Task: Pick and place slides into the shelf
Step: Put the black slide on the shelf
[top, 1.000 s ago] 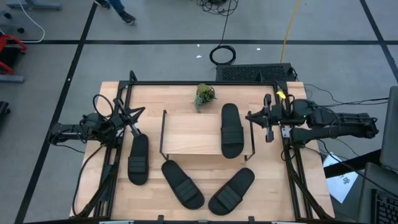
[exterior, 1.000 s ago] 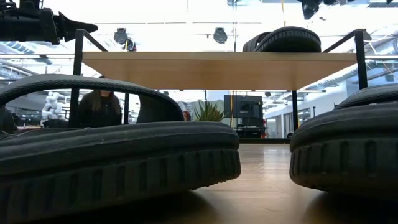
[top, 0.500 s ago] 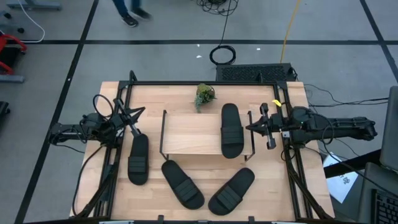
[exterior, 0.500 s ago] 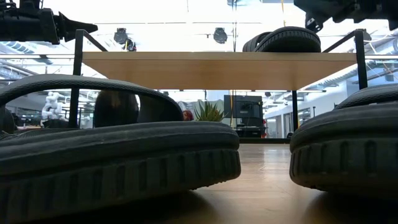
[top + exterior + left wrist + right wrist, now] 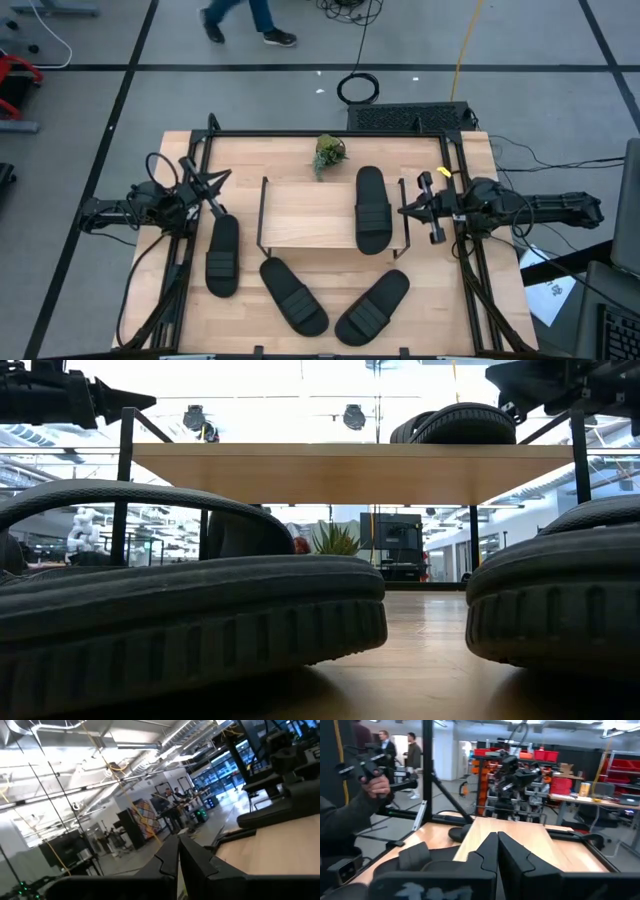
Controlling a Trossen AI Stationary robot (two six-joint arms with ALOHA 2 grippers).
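A: What sits on the light wooden surface [image 5: 330, 330] with the black frame?
B: In the middle, the low shelf [image 5: 310, 215] of one pale board on thin black wire legs. One black ribbed-strap slide [image 5: 372, 209] lies on its board, toward the right end.

A: And the other three?
B: On the surface. One black slide [image 5: 222, 255] lies left of the shelf, two more [image 5: 294, 295] [image 5: 372, 307] in front of it, angled toward each other.

A: The arms?
B: The right gripper [image 5: 428, 207] hovers just right of the shelf, fingers pressed together, holding nothing. The left gripper [image 5: 205, 186] waits by the left edge, fingers also together and empty.

A: Anything smaller?
B: A little green plant [image 5: 329, 152] stands behind the shelf
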